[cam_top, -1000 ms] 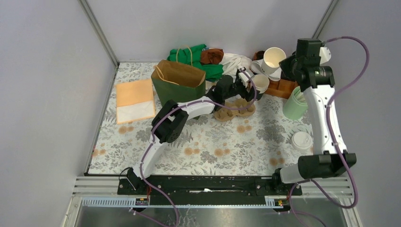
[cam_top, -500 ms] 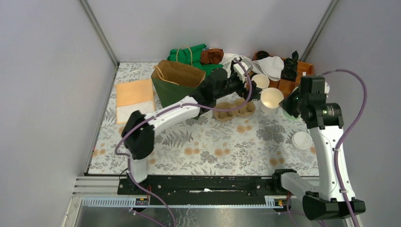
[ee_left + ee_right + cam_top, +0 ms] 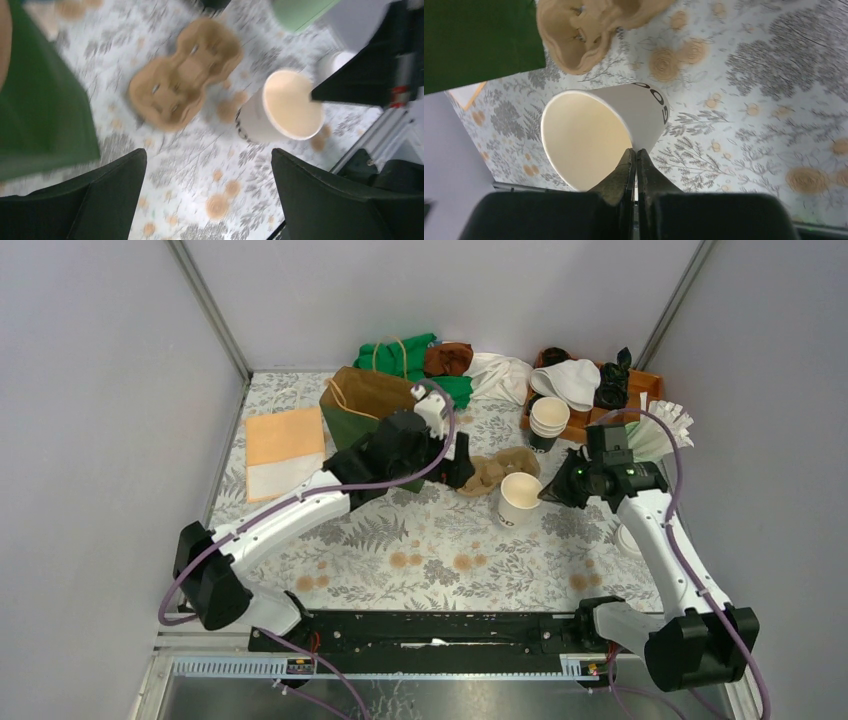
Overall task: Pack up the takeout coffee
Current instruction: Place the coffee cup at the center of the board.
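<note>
While your right gripper (image 3: pixel 634 154) pinches the round rim of the lidless paper cup (image 3: pixel 589 135), your left gripper (image 3: pixel 207 192) gapes wide, empty.

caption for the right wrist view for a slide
Right gripper pinches the rim of a lidless paper cup near the pulp carrier.

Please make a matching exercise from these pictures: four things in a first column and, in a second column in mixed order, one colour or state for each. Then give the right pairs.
Column one
1. cup
2. carrier
3. bag
4. left gripper

Column two
a. green
b. open, holding nothing
c. pinched at the rim by the right gripper
d. brown, lying flat

Pairs: 1-c; 2-d; 3-a; 4-b
</note>
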Controlling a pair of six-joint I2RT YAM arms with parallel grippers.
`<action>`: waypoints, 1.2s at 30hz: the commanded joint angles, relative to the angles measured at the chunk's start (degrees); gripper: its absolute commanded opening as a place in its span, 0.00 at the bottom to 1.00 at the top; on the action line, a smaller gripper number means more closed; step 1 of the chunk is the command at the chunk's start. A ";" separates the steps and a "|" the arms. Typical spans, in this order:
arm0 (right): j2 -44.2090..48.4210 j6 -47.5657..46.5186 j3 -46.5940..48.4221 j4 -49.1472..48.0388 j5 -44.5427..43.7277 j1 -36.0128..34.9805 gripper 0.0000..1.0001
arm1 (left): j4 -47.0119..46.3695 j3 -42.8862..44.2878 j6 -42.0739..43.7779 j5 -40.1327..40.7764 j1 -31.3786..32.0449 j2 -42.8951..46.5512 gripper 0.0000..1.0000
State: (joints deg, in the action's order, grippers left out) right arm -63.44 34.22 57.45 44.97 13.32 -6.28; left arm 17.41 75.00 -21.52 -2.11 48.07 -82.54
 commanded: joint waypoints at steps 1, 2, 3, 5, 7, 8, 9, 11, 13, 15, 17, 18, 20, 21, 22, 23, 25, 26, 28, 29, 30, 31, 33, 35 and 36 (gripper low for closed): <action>-2.05 -2.50 -0.48 -9.33 -1.31 -5.93 0.00 | 4.61 -6.71 -5.54 5.60 -0.23 6.13 0.99; -2.81 -2.23 -0.69 -10.62 -2.18 -7.61 0.00 | 4.99 -7.53 -6.10 6.32 -0.41 7.24 0.99; -3.51 -2.04 -0.94 -11.94 -2.96 -9.66 0.00 | 5.61 -8.10 -6.48 7.21 -0.58 8.05 0.99; -5.13 -2.38 -1.02 -14.36 -5.01 -13.99 0.00 | 7.25 -8.64 -7.47 8.33 -0.95 9.34 0.99; -6.44 -3.34 -1.04 -16.41 -7.02 -17.94 0.00 | 8.74 -9.13 -8.04 9.20 -1.05 10.67 0.99; -7.04 -4.06 -0.91 -17.23 -7.92 -19.55 0.00 | 8.86 -9.75 -8.27 9.68 -1.13 12.00 0.99; -7.71 -4.72 -0.79 -17.84 -8.64 -20.73 0.00 | 8.76 -10.49 -8.59 10.11 -1.21 13.29 0.99; -8.96 -5.98 -0.51 -18.51 -9.34 -22.18 0.00 | 7.06 -13.21 -9.09 10.70 -1.33 16.24 0.99; -9.98 -6.85 -0.50 -19.16 -9.36 -23.02 0.00 | 5.40 -15.77 -10.14 11.13 -1.76 18.62 0.99; -10.76 -7.78 -0.70 -20.00 -9.37 -23.74 0.00 | 6.10 -16.70 -10.92 10.87 -2.45 19.66 0.99; -11.04 -8.91 -1.50 -21.17 -9.06 -24.70 0.00 | 7.78 -16.29 -10.73 10.55 -2.81 19.60 0.99; -11.13 -9.68 -1.89 -21.58 -9.02 -25.20 0.00 | 8.45 -15.95 -10.58 10.69 -2.81 19.42 0.99; -11.24 -10.80 -2.79 -22.52 -8.75 -25.99 0.00 | 9.66 -15.27 -10.25 10.87 -2.82 18.82 0.99; -11.19 -11.17 -3.33 -22.96 -8.55 -26.27 0.00 | 10.07 -14.87 -10.11 10.97 -2.81 18.56 0.99; -11.11 -11.26 -3.84 -23.43 -8.44 -26.44 0.00 | 10.32 -14.52 -9.81 10.92 -2.81 18.29 0.99; -11.09 -11.37 -4.26 -23.78 -8.14 -26.48 0.00 | 10.51 -14.08 -9.48 10.75 -2.81 18.20 0.99; -11.01 -11.53 -4.60 -24.05 -7.96 -26.78 0.00 | 10.68 -13.51 -8.98 10.34 -2.81 17.70 0.99; -11.00 -11.52 -4.70 -24.04 -8.00 -26.82 0.00 | 10.71 -13.25 -8.66 9.99 -2.84 17.50 0.99; -11.00 -11.62 -4.79 -23.85 -8.17 -26.85 0.01 | 10.54 -12.80 -7.94 9.18 -2.81 16.85 0.99; -11.00 -11.80 -4.88 -23.83 -8.02 -26.81 0.02 | 10.42 -12.71 -7.71 8.90 -2.81 16.37 0.99; -10.96 -11.96 -5.01 -23.75 -7.93 -26.80 0.03 | 10.42 -12.51 -7.48 8.57 -2.81 15.83 0.99; -10.80 -12.06 -5.19 -23.61 -7.88 -26.82 0.04 | 10.38 -12.19 -7.29 8.14 -2.81 15.41 0.99; -10.19 -12.19 -5.85 -23.39 -7.67 -26.85 0.05 | 10.44 -11.58 -7.07 7.39 -2.81 14.55 0.99; -9.36 -12.26 -6.63 -23.35 -7.41 -26.85 0.06 | 10.62 -11.25 -7.18 7.02 -2.81 14.05 0.99; -9.07 -12.25 -6.99 -23.39 -7.29 -26.85 0.10 | 10.48 -11.12 -7.21 6.80 -2.81 14.06 0.99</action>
State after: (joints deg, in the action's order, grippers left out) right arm -74.39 23.16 51.64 22.72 5.48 -32.60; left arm 29.10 60.75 -29.78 6.24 45.41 -68.07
